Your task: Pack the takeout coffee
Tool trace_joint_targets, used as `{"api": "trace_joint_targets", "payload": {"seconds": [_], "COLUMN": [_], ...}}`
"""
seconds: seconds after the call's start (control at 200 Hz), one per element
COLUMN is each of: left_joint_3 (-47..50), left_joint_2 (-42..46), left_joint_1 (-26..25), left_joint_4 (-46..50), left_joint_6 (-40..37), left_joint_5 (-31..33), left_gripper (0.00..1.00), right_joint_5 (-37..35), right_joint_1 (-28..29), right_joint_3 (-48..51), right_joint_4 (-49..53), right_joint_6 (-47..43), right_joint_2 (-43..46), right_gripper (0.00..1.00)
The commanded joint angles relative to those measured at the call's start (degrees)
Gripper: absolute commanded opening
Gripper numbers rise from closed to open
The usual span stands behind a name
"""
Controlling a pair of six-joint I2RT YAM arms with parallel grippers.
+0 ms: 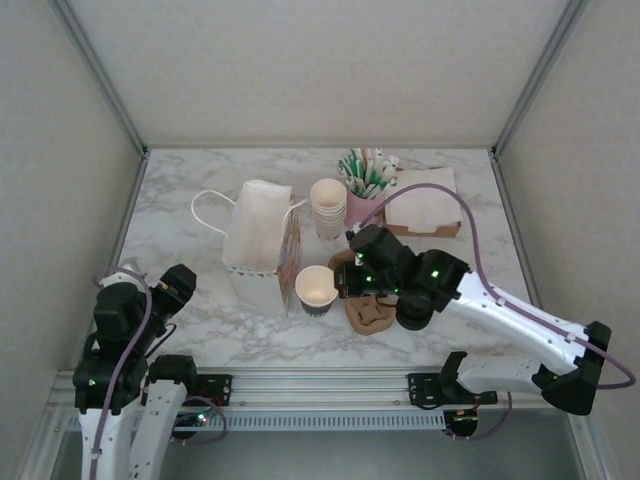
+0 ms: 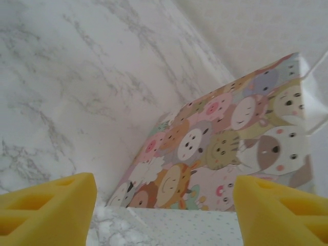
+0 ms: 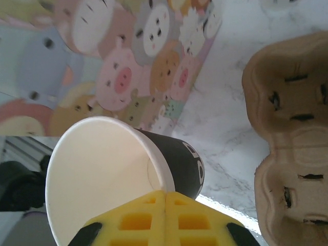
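Edges: I see the table (image 1: 190,335) closed in by panels on the left, right and far sides. The near edge runs along the rail by the arm bases.
Open room: the near left is bare marble, between the left gripper (image 1: 183,283) and the bag (image 1: 258,240). The far left is bare too. The far right is crowded with the cup stack (image 1: 328,205), straws (image 1: 365,175) and napkins (image 1: 425,210).
Cup: the cup (image 1: 317,287) sits near mid-table, just right of the bag and just left of the carrier (image 1: 368,312).
Axis: from above it reads upright, with its long axis vertical, mouth up and cream inside showing.
Right gripper: in the right wrist view the right gripper (image 3: 165,193) has its fingers pressed together at the cup (image 3: 113,169) rim. One finger lies over the cream inside and the other against the black wall. I take the wall as pinched between them.
Left gripper: in the left wrist view the left gripper (image 2: 165,179) has its jaws spread wide with nothing between them.
Top view alone: it gives me the whole layout, and the right gripper (image 1: 347,280) at the cup's right side.
Right wrist alone: it gives the black wall, the carrier (image 3: 292,138) wells and the bag (image 3: 102,66) animal print close behind the cup.
Left wrist alone: it gives the bag (image 2: 220,138) print panel up close, with bare marble to its left.
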State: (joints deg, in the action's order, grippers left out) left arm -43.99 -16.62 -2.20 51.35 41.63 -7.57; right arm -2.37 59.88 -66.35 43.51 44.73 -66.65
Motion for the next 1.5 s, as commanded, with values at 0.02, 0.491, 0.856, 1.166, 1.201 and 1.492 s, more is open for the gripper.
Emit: {"api": "trace_joint_targets", "payload": {"seconds": [0.02, 0.491, 0.856, 1.166, 1.201, 1.492], "left_joint_3": [3.02, 10.19, 14.52, 16.85, 17.05, 18.55], "left_joint_2": [1.37, 3.79, 3.3, 1.29, 1.09, 1.25], "left_joint_1": [-0.13, -0.18, -0.23, -0.31, -0.34, -1.62], "left_joint_4": [1.69, -0.16, -3.5, -5.01, -5.41, -8.77], "left_joint_6": [3.58, 7.23, 9.68, 9.68, 9.62, 9.03], "left_joint_5": [-1.01, -3.1, -7.16, -10.52, -11.09, -13.8], "left_gripper": [0.69, 0.67, 0.63, 0.61, 0.61, 0.61], "right_joint_5": [-2.55, -2.99, -2.55, -2.47, -2.6, -3.76], "right_joint_1": [2.11, 3.97, 4.12, 4.16, 4.11, 4.26], "right_joint_3": [2.57, 11.44, 15.1, 15.18, 15.19, 14.26], "right_joint_4": [-3.75, -11.54, -14.67, -14.9, -14.81, -12.87], "right_joint_6": [1.91, 4.12, 3.98, 3.73, 3.71, 4.32], "right_joint_2": [-1.54, -5.52, -5.73, -7.61, -7.74, -8.14], "right_gripper": [0.0, 0.0, 0.0, 0.0, 0.01, 0.13]}}
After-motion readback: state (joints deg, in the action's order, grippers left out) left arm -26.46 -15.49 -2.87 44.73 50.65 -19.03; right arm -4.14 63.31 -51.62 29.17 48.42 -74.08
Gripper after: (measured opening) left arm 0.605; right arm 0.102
